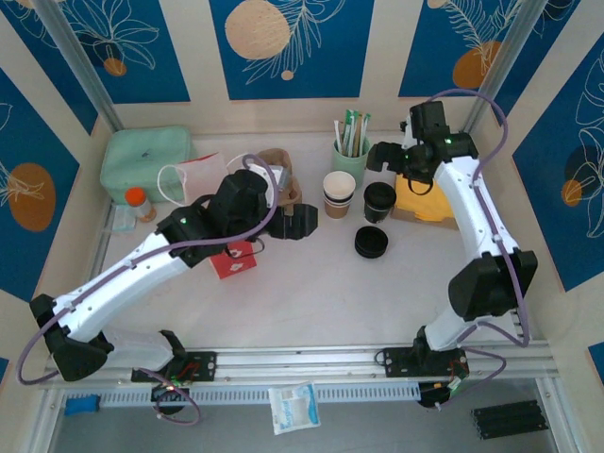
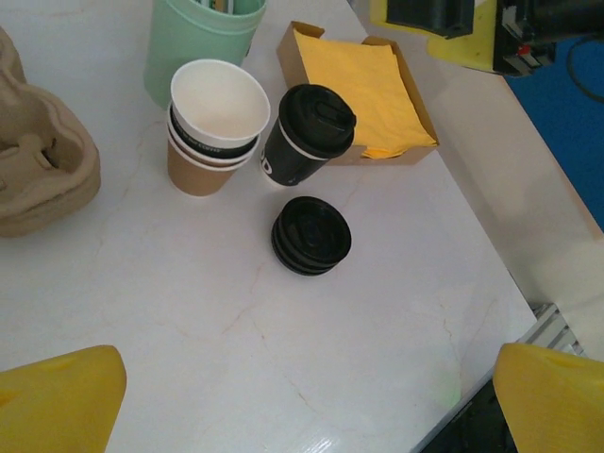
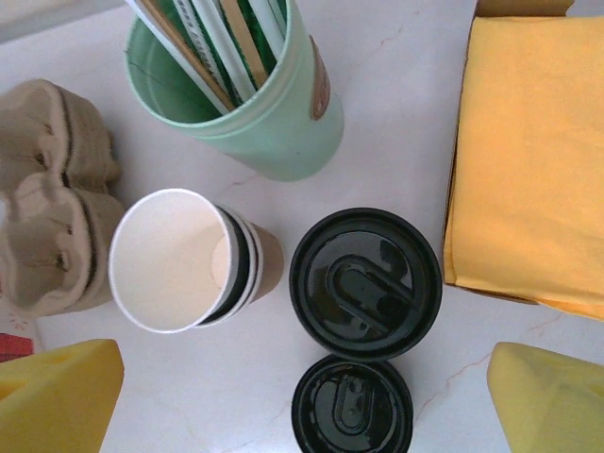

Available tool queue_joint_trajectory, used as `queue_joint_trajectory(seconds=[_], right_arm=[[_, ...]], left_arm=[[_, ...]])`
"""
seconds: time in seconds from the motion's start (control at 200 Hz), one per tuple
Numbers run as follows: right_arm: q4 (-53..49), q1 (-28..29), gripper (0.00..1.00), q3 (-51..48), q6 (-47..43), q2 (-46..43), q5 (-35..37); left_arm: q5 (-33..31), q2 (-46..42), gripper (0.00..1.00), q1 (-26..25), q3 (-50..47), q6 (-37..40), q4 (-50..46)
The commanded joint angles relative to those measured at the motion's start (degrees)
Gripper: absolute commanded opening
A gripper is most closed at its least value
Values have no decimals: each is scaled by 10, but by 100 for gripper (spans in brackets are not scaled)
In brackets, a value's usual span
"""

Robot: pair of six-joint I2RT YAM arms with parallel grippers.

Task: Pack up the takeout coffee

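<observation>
2 grippers are gaping empty: left gripper [image 2: 304, 404] is hanging over bare table [image 2: 189, 311], right gripper [image 3: 302, 398] is hovering above takeout coffee [image 3: 365, 283].

Bright, even overhead light, soft shadows, mild glare on black lids [image 3: 365, 283], frames sharp.

The white marbled table [image 1: 311, 293] carries, at upper centre, a green straw holder [image 1: 349, 156], stacked cups [image 1: 339, 194], the lidded takeout coffee [image 1: 379, 201], black lids [image 1: 371, 242], and rightward a napkin box [image 2: 359, 85].
</observation>
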Motion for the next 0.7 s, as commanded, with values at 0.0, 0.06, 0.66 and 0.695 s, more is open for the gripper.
queue_joint_trajectory(seconds=[0.0,0.06,0.66,0.695], right_arm=[[10,2,99,-25,19,-40,-39],[20,5,99,-43,27,-62,-65],[265,210,80,-271,226,-112,-146],[268,223,79,-266,237,-97,-128]], left_arm=[[-20,3,99,6,38,36,-41],[-24,4,99,6,53,46,-54],[-114,-30,99,7,108,102,-162],[-118,-32,99,8,107,103,-164]])
